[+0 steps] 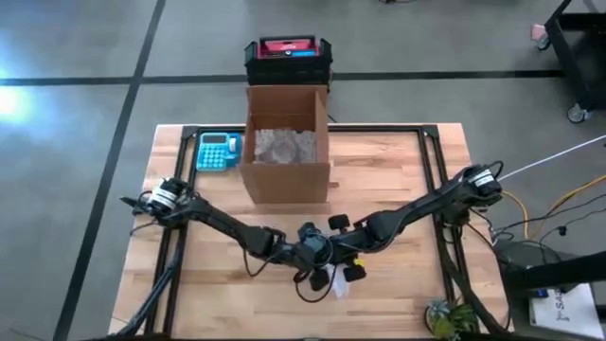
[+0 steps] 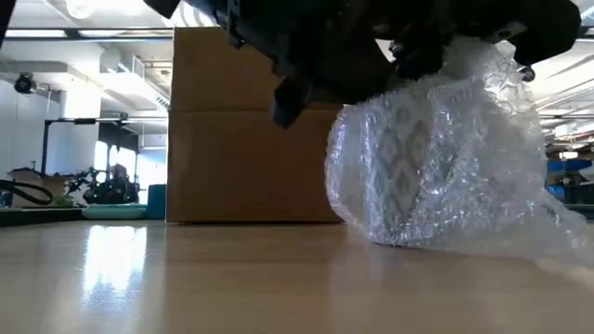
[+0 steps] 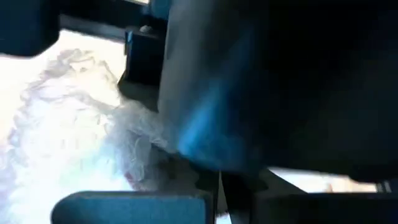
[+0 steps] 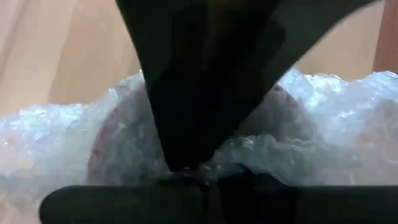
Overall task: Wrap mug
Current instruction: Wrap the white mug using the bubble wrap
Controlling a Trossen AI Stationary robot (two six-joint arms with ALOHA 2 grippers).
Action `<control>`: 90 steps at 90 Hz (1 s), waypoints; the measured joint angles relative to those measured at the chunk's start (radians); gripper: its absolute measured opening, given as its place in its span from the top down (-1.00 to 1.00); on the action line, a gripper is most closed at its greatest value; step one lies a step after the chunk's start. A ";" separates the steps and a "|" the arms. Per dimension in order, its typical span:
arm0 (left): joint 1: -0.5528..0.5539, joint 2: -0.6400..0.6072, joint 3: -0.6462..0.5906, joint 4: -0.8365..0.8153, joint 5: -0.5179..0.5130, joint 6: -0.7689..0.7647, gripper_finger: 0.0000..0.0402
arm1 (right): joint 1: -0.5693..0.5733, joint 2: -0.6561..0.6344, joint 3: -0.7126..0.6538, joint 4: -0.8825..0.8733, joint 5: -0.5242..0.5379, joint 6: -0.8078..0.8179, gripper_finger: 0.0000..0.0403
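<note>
Low view first: the mug (image 2: 408,167), swathed in bubble wrap (image 2: 501,158), sits on the wooden table (image 2: 232,288) close to the camera, its patterned side showing faintly through the plastic. Dark gripper parts hang over its top, and from this angle I cannot tell which arm they belong to. Seen from above, both arms meet over the bundle near the table's front edge, slightly right of centre. The left gripper (image 1: 305,254) comes in from the left and the right gripper (image 1: 343,258) from the right, the two almost touching, with a patch of wrap (image 1: 333,280) showing just below them. The right wrist view shows the wrapped mug (image 4: 186,134) directly under that arm's dark fingers, pressed close to the plastic; whether they are clenched on it or released I cannot tell. The left wrist view is mostly blocked by dark hardware with wrap (image 3: 68,124) beside it, so its fingers' state is also unclear. Farther back stands an open cardboard box (image 1: 286,142) holding more bubble wrap, a blue calculator (image 1: 218,152) to its left, and beyond the table a stack of black crates (image 1: 288,59)
</note>
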 joint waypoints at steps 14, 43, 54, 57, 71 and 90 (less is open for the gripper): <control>0.002 0.000 -0.002 -0.026 0.000 0.005 1.00 | 0.009 -0.055 0.066 -0.173 0.004 -0.002 0.96; 0.001 -0.010 -0.004 0.004 -0.003 0.033 1.00 | -0.011 -0.179 0.069 -0.153 0.372 -0.048 0.96; 0.002 -0.010 -0.005 0.022 -0.003 0.050 1.00 | -0.008 -0.139 0.028 -0.046 0.261 -0.072 0.96; 0.002 -0.010 -0.005 0.027 -0.003 0.050 1.00 | -0.004 -0.121 0.014 -0.030 0.220 -0.074 0.96; 0.002 -0.010 -0.005 0.032 -0.001 0.050 1.00 | 0.031 -0.091 -0.033 -0.011 0.165 -0.052 0.96; 0.002 -0.026 -0.005 0.026 0.002 0.050 1.00 | 0.057 -0.092 -0.118 0.102 0.132 -0.001 0.96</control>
